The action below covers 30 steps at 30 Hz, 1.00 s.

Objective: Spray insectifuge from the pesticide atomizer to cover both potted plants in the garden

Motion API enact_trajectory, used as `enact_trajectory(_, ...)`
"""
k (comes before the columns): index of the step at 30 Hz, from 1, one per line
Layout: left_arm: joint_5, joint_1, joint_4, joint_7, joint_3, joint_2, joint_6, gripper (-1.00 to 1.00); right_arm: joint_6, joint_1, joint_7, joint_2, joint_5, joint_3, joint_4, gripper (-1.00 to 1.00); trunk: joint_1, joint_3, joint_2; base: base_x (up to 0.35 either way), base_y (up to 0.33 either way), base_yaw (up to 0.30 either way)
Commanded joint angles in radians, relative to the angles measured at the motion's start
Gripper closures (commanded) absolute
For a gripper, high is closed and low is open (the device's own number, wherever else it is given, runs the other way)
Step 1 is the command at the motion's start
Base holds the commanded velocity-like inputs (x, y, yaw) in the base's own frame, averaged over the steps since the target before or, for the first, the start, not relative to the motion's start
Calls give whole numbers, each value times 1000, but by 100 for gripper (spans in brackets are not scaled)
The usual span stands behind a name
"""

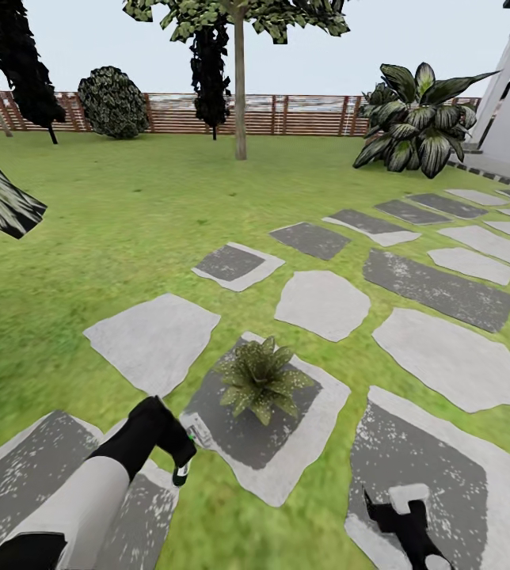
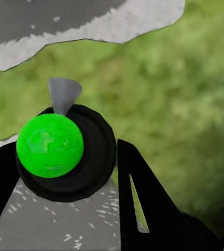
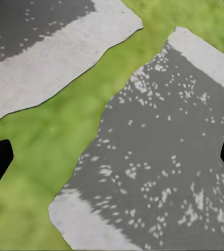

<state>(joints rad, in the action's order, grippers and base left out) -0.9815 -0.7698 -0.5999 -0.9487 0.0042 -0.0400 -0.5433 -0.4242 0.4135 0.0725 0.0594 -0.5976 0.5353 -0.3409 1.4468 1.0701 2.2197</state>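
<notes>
One potted plant (image 1: 261, 381), a speckled pointed-leaf rosette, is sitting on a mottled grey stepping stone (image 1: 318, 427). At its 8 o'clock, the left gripper (image 1: 182, 451) is clamping the pesticide atomizer (image 2: 65, 151), glossy green dome showing. The right gripper (image 1: 401, 514) is hanging spread wide, holding nothing.

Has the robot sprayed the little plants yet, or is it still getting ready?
Done: the sprayer looks picked up, sitting between the fingers of the left hand.
In hand: that hand holds it on the lawn beside one potted plant on a stepping stone.
Left: no spray shows on the plant, so covering it looks still to do, and then the second plant. The right hand is open.
</notes>
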Motion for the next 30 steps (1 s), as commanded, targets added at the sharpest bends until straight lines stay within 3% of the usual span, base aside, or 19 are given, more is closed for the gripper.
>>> enact_trajectory(1,-3,0,-1,-6,8,1,31,100,-4,1,9,0,-17,-35,-31,-100,0,1,0,0,0,0)
enact_trajectory(4,-2,0,3,-12,44,6,141,100,-3,3,59,-1,-32,-173,-84,-100,0,1,0,0,0,0)
enact_trajectory(5,-2,0,4,-13,52,6,158,100,-2,6,82,-2,-33,-200,-88,-100,0,1,0,0,0,0)
enact_trajectory(9,-4,-1,38,-16,64,13,263,100,8,67,232,-8,-40,-368,-114,-100,0,1,0,0,0,0)
enact_trajectory(11,-12,-2,56,-17,58,14,283,100,55,102,315,-10,-43,-446,-120,-100,0,1,0,0,0,0)
enact_trajectory(13,-27,-3,80,-18,49,11,287,100,121,139,426,-33,-44,-553,-128,-100,0,1,0,0,0,0)
enact_trajectory(15,-44,-3,85,-18,28,10,288,100,129,157,509,-38,-44,-579,-155,-100,0,1,0,0,0,0)
enact_trajectory(16,-48,-3,88,-18,19,10,288,100,131,162,561,-39,-44,-584,-175,100,0,1,0,0,0,0)
enact_trajectory(19,-53,-3,92,-18,8,9,289,100,133,170,666,-41,-41,-589,-222,100,0,1,0,0,0,0)
enact_trajectory(27,-53,-3,93,-18,5,-2,288,100,132,171,703,-85,-41,-593,-228,100,0,1,0,0,0,0)
enact_trajectory(30,-52,-2,114,-18,-9,-7,290,100,131,171,794,-96,-43,-594,-231,100,0,1,0,0,0,0)
